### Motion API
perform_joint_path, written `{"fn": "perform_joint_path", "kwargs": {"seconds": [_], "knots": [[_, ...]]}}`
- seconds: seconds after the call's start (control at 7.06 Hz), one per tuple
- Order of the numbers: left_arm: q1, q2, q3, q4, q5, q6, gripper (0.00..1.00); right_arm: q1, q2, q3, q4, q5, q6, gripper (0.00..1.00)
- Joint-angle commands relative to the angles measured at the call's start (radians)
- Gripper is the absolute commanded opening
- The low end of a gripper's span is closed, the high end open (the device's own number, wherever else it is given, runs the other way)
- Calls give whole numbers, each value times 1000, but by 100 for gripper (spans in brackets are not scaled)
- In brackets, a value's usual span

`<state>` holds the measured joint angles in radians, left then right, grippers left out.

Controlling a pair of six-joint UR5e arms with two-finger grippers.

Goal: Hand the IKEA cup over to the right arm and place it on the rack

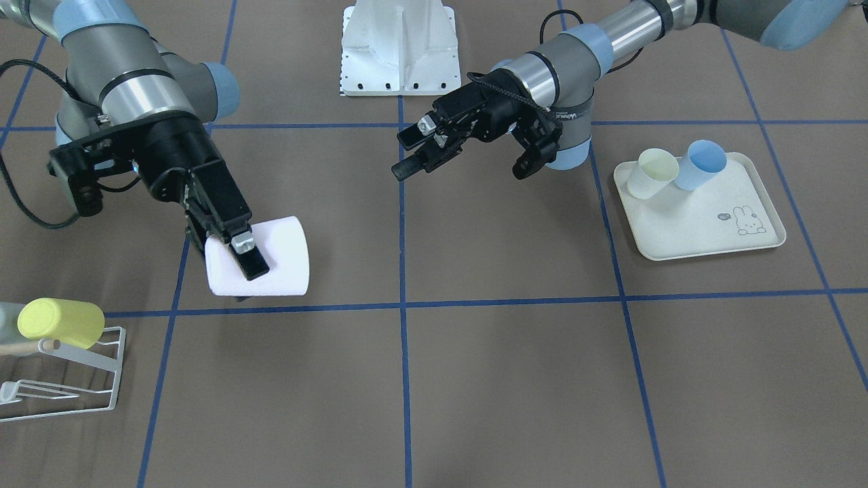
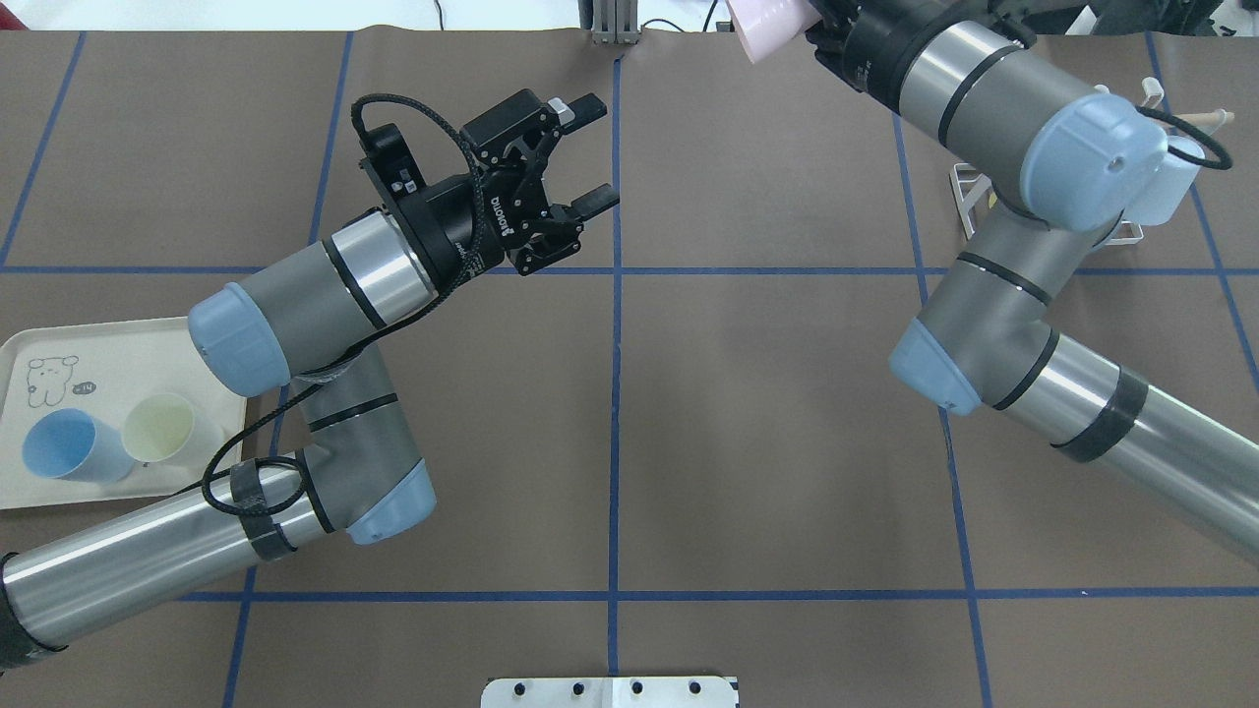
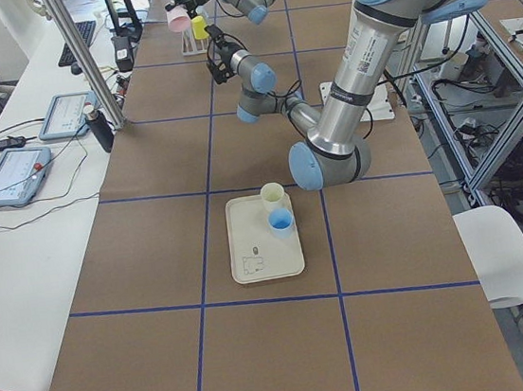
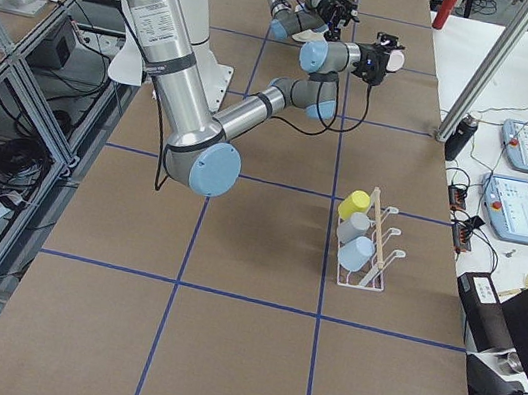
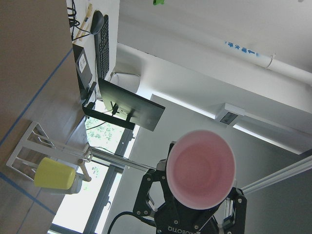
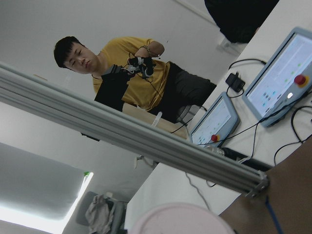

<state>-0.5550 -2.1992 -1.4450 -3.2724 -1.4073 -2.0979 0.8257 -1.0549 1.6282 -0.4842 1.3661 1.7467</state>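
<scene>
The IKEA cup (image 1: 281,257) is pale pink and hangs on its side above the table, with my right gripper (image 1: 247,271) closed around its body. In the left wrist view the cup's (image 5: 201,168) open mouth faces the camera, held by the ROBOTIQ gripper. The cup (image 2: 762,29) sits at the overhead view's top edge. My left gripper (image 1: 403,154) stands open and empty near the table's middle, well apart from the cup; its jaws (image 2: 597,152) are spread wide. The white wire rack (image 1: 61,379) stands beyond the right arm.
A yellow cup (image 1: 61,322) rests on the rack (image 4: 367,245), with paler cups below it. A cream tray (image 1: 712,237) on the left arm's side holds a blue cup (image 1: 702,164) and a cream cup (image 1: 652,173). A person sits behind the operators' bench.
</scene>
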Motion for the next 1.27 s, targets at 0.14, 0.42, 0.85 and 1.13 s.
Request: {"fn": "perform_joint_path", "kwargs": {"seconds": [0.14, 0.42, 0.85, 1.13], "knots": [[-37, 148, -102, 141, -70, 279, 100, 150, -66, 48, -396, 11, -511, 0], [-39, 293, -266, 259, -84, 422, 100, 261, -184, 21, -383, 36, -877, 0], [-111, 459, -400, 335, -188, 521, 100, 346, -194, -206, -83, 167, -915, 0], [-111, 463, -403, 335, -188, 521, 100, 371, -194, -361, 105, 218, -946, 0]]}}
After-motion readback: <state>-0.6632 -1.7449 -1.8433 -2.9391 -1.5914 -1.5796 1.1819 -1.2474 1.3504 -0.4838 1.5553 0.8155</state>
